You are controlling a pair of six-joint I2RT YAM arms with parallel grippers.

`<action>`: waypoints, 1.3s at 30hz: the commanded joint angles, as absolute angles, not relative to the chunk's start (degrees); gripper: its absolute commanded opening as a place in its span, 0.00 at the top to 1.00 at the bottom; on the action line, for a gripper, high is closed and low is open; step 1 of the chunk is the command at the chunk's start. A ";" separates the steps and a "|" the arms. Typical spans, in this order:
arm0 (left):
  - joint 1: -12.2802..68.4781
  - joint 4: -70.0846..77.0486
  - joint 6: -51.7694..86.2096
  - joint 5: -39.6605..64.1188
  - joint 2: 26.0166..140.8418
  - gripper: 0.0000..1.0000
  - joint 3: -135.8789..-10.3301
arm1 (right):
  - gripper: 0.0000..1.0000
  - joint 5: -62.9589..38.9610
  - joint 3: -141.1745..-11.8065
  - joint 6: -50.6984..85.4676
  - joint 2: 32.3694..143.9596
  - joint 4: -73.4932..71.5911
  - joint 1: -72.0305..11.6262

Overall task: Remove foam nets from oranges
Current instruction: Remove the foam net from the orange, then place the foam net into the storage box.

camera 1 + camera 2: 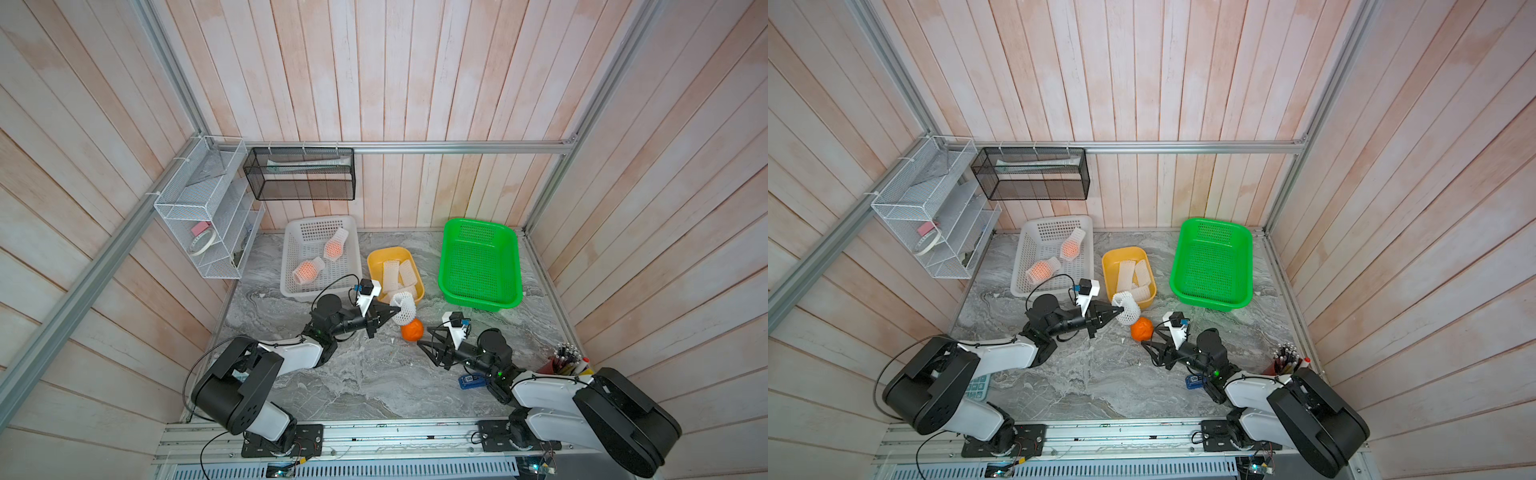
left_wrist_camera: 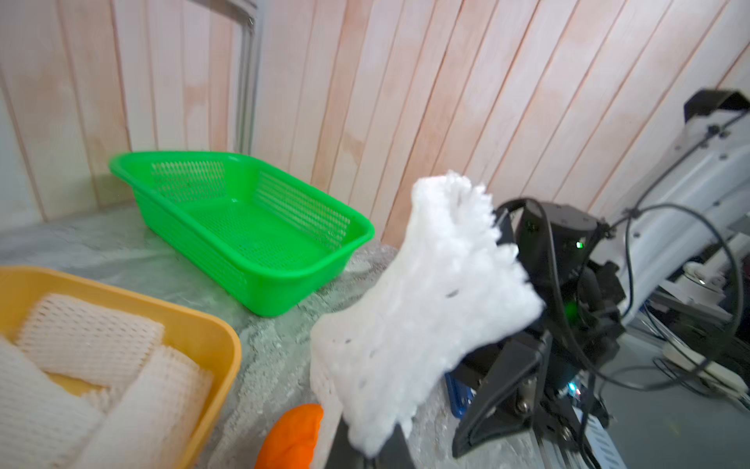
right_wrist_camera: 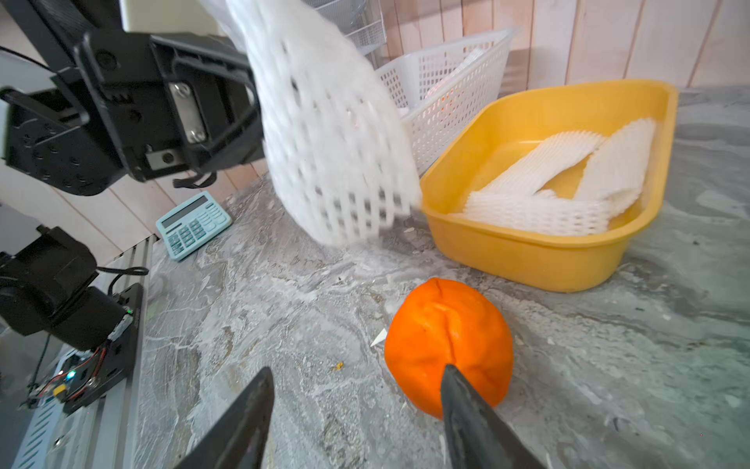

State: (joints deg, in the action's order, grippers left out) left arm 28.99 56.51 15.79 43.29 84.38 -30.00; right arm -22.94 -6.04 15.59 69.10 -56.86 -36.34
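Foam lattice net (image 3: 332, 134), creased round orange (image 3: 446, 333)

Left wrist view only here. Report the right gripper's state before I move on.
Observer: The right gripper is open. The bare orange lies on the table just ahead of it, ungripped.
Operator: Count the oranges that have nets on.
Observer: Two. One netted orange lies near the front of the white basket, and another toward its back.
Operator: Name anything behind my arm.
Observer: A calculator lies near the table's front edge, partly under the left arm.
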 commanded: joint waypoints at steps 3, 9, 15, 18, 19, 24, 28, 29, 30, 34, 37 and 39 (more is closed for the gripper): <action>25.53 37.55 20.64 35.04 81.02 1.00 -40.34 | 0.27 -12.97 -11.51 16.62 69.65 -44.36 -37.99; 23.22 14.26 24.76 34.41 91.38 1.00 -57.82 | 0.10 -10.44 -14.88 18.41 73.31 -42.30 -39.42; 21.47 12.74 31.08 34.57 100.34 1.00 -64.16 | 0.10 -10.99 -19.50 20.47 78.70 -40.29 -42.05; 21.41 9.81 32.81 35.90 105.53 0.97 -69.55 | 0.10 -12.92 -20.74 22.44 81.28 -41.79 -42.95; 21.36 9.23 33.34 35.99 106.80 0.96 -70.91 | 0.10 -13.69 -21.27 22.83 82.19 -42.03 -43.17; 21.18 7.87 35.64 34.76 111.39 0.53 -74.53 | 0.09 -15.73 -25.13 24.61 88.47 -44.21 -45.13; 20.68 8.06 37.84 33.66 111.43 0.25 -75.51 | 0.09 -15.67 -28.01 25.69 93.50 -45.78 -46.29; 20.42 7.64 38.13 33.58 111.04 0.21 -75.96 | 0.09 -15.64 -28.49 26.05 94.45 -46.06 -46.33; 20.09 7.35 38.38 33.62 110.48 0.20 -76.35 | 0.09 -15.64 -29.10 26.19 95.26 -46.08 -46.48; 19.02 6.17 39.11 33.63 107.34 0.18 -77.03 | 0.10 -14.52 -30.61 25.85 97.63 -45.72 -47.06; 18.61 4.82 39.17 33.16 104.48 0.00 -77.78 | 0.11 -14.28 -32.71 25.14 99.89 -43.77 -47.19; 18.19 2.89 39.05 33.42 103.04 0.00 -78.96 | 0.11 -13.77 -33.59 25.07 101.17 -43.68 -47.41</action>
